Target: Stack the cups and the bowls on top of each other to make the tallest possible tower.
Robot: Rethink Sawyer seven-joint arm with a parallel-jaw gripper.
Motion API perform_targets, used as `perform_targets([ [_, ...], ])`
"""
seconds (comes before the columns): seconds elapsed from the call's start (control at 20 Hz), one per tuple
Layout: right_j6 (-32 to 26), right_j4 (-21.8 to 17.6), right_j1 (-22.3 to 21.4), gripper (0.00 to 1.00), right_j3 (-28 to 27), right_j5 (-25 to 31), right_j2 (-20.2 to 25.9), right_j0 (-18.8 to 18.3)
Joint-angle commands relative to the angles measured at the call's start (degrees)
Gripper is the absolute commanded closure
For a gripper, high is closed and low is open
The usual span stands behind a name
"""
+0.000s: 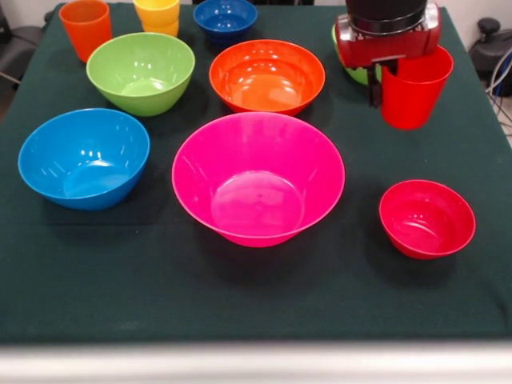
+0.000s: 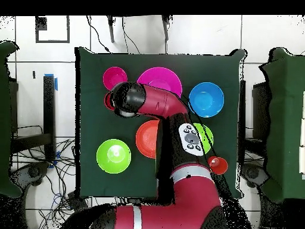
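My gripper (image 1: 382, 98) is at the far right of the table, shut on the left wall of the red cup (image 1: 416, 88), which is upright; one dark finger (image 1: 374, 90) shows outside the rim. In the overhead view the wrist (image 2: 126, 99) covers most of the red cup (image 2: 108, 100). The large pink bowl (image 1: 258, 178) stands in the middle, open side up. Around it are the orange bowl (image 1: 267, 76), a lime green bowl (image 1: 141, 72), the light blue bowl (image 1: 84, 158) and the small red bowl (image 1: 426, 218). All stand apart; none of these is stacked.
An orange cup (image 1: 86, 28), a stack of yellow cups (image 1: 158, 16) and the small dark blue bowl (image 1: 226, 18) stand along the far edge. A second lime green bowl (image 1: 356, 74) is mostly hidden behind the gripper. The dark green cloth (image 1: 256, 296) covers the table.
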Motion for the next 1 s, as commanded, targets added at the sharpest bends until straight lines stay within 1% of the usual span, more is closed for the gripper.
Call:
perform_targets([
  [0.05,-6.22,-3.9,1.11,1.0,-1.59,7.85,7.98,-0.23],
  [0.25,-6.57,-4.57,1.87,1.0,-3.86,9.87,8.3,-0.08],
  [0.55,-10.18,-6.87,4.41,1.0,-8.89,10.65,9.21,-1.11],
  [0.7,-11.58,-8.13,5.21,1.0,-11.02,12.2,9.65,-1.98],
  [0.9,-12.14,-10.19,6.61,1.0,-12.94,12.41,10.41,-2.91],
  [1.0,-11.9,-11.01,6.63,1.0,-12.76,12.24,10.56,-3.31],
])
